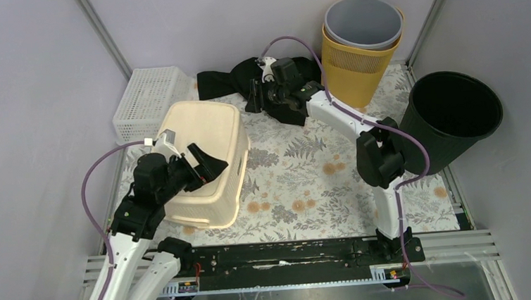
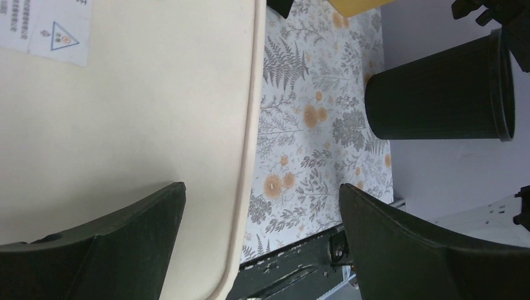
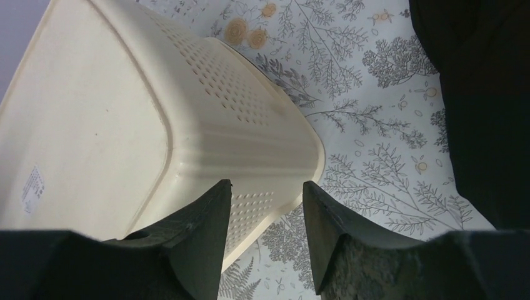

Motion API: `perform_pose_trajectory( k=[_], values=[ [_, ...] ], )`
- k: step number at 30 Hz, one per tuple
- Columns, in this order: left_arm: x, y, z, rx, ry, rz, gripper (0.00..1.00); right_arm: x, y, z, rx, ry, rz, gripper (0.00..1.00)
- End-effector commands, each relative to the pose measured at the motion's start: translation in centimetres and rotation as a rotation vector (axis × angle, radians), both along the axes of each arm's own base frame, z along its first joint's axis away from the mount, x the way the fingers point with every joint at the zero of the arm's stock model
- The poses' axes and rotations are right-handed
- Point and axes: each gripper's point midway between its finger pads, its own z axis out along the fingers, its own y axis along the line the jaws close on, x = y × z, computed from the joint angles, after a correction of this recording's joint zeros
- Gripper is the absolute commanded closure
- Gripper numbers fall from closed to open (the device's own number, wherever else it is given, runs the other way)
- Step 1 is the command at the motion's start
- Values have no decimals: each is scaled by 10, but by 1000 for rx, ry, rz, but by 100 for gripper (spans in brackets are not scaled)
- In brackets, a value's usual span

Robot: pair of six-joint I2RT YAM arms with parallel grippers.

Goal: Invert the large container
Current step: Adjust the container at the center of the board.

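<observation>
The large container (image 1: 209,143) is a cream perforated basket lying on the left of the floral mat, its flat base with a label facing up and toward me. My left gripper (image 1: 206,162) hangs open wide over the near right part of that base. In the left wrist view the left gripper (image 2: 262,206) has one finger over the container's base (image 2: 125,112) and the other over the mat, touching nothing. At the back of the table my right gripper (image 1: 253,96) points at the container (image 3: 156,119); in its wrist view the right gripper (image 3: 267,187) stands open with nothing between the jaws.
A white mesh basket (image 1: 150,101) stands at the back left. A yellow bin (image 1: 356,66) holding a grey bin (image 1: 363,23) stands at the back right. A black bin (image 1: 455,119) (image 2: 437,94) sits at the mat's right edge. Black cloth (image 1: 226,78) lies behind the right gripper.
</observation>
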Motion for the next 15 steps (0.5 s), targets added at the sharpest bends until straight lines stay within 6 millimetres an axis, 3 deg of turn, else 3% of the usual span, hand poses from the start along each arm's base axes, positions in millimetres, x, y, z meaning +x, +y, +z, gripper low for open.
perform_pose_trajectory(
  k=[1, 6, 15],
  values=[
    [-12, 10, 2, 69, 31, 0, 0, 12, 8, 49, 42, -219, 22, 46],
    [-20, 19, 5, 116, 69, 20, 0, 8, 6, 69, 87, -310, 18, 42],
    [-30, 25, 12, 137, 85, 28, 0, -11, 30, 84, 109, -392, 122, 41]
  ],
)
